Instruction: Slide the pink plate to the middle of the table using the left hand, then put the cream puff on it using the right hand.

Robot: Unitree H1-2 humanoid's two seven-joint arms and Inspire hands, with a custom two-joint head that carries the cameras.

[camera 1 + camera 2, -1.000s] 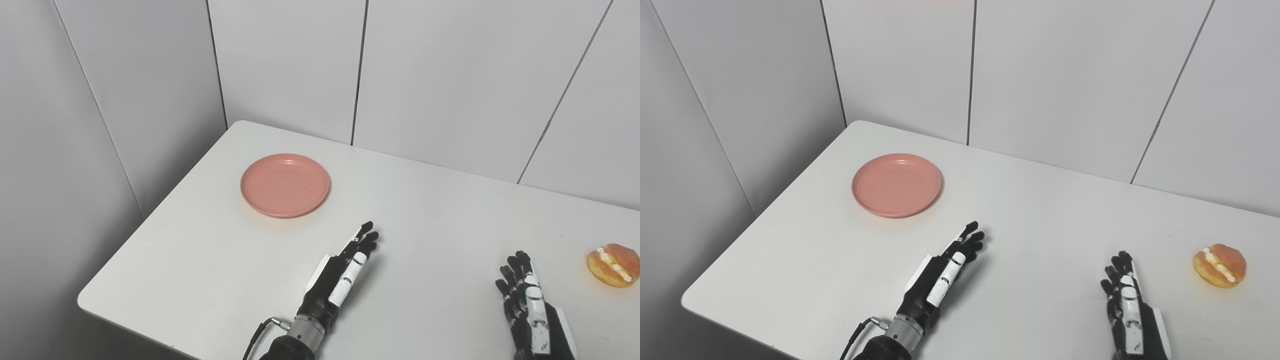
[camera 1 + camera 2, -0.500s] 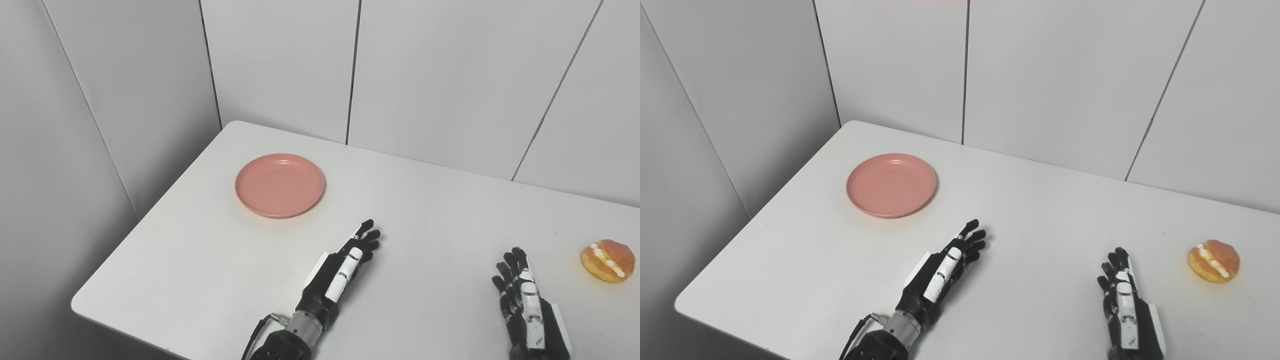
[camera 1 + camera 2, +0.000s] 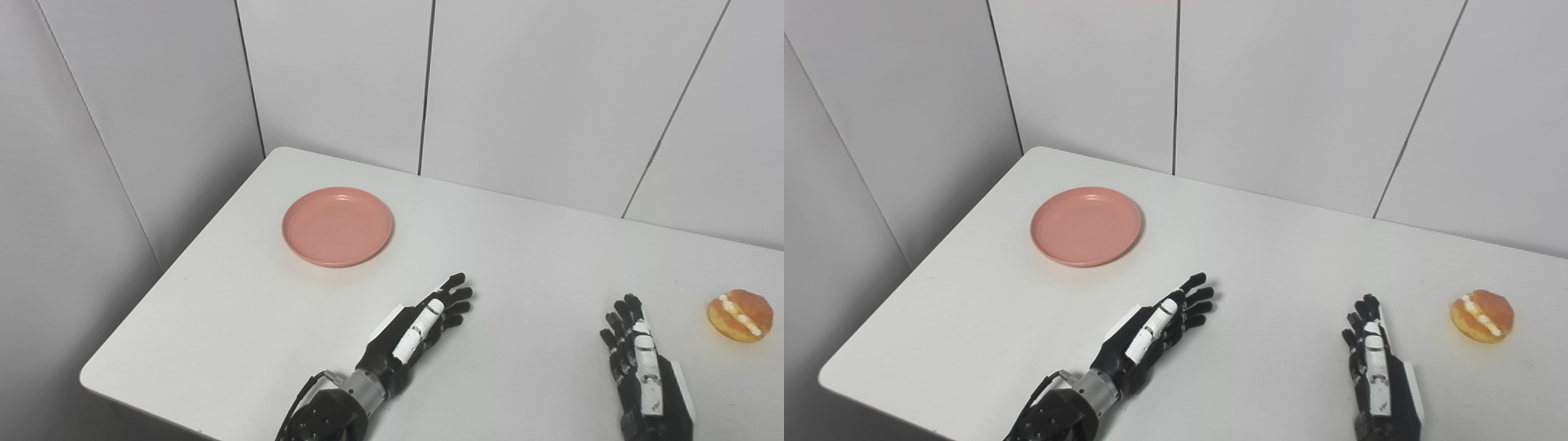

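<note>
My left robot hand (image 3: 422,321) lies empty with fingers spread, near the pink plate (image 3: 337,226) at the table's (image 3: 520,257) far left; I am not touching it. The right robot hand (image 3: 643,367), also spread and empty, waits near the cream puff (image 3: 740,315).

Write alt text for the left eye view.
Two black robot hands, the left hand and right hand, lie open on a white table, holding nothing. An empty pink plate sits far left, apart from both hands; a cream puff sits near the right edge.
</note>
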